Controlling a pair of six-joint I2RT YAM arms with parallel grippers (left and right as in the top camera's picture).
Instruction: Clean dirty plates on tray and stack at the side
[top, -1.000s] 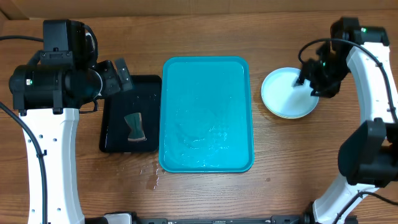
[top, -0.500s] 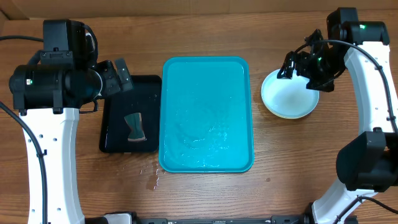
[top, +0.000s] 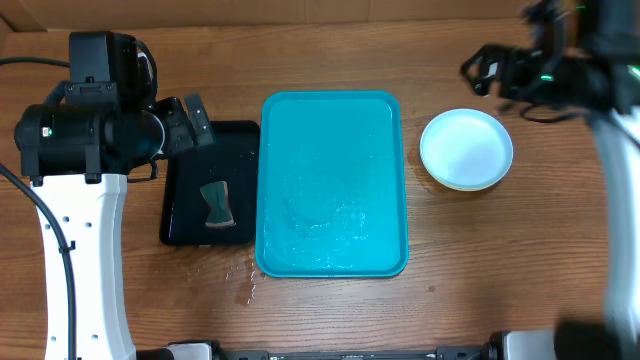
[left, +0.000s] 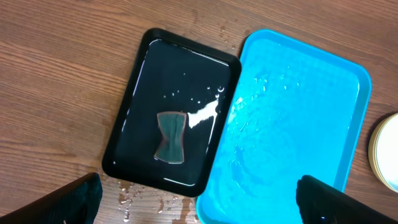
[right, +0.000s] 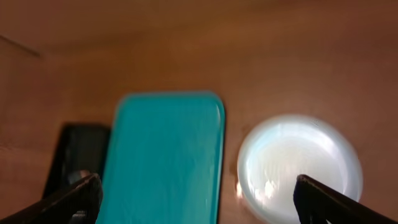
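Wooden surface (top: 500, 260); both pincers spread wide and empty, plates (top: 466, 150) stacked to the right.

Right pincer (top: 482, 70) hangs above the far right of the surface, blurred from overhead, its fingers as far apart as they go with nothing between them; just on its near side sit the plates, stacked on bare wood to the right of the tray (top: 333, 180) and apart from it, a pale one on top with a yellow-green edge showing beneath; the tray holds only a film of water; left pincer (left: 199, 196) hovers over the black tray (left: 134, 124), equally wide and holding nothing; a dark sponge (left: 171, 138) lies in that black tray, just beside the tray's left rim; water drops (left: 134, 199) dot the wood at its near corner.
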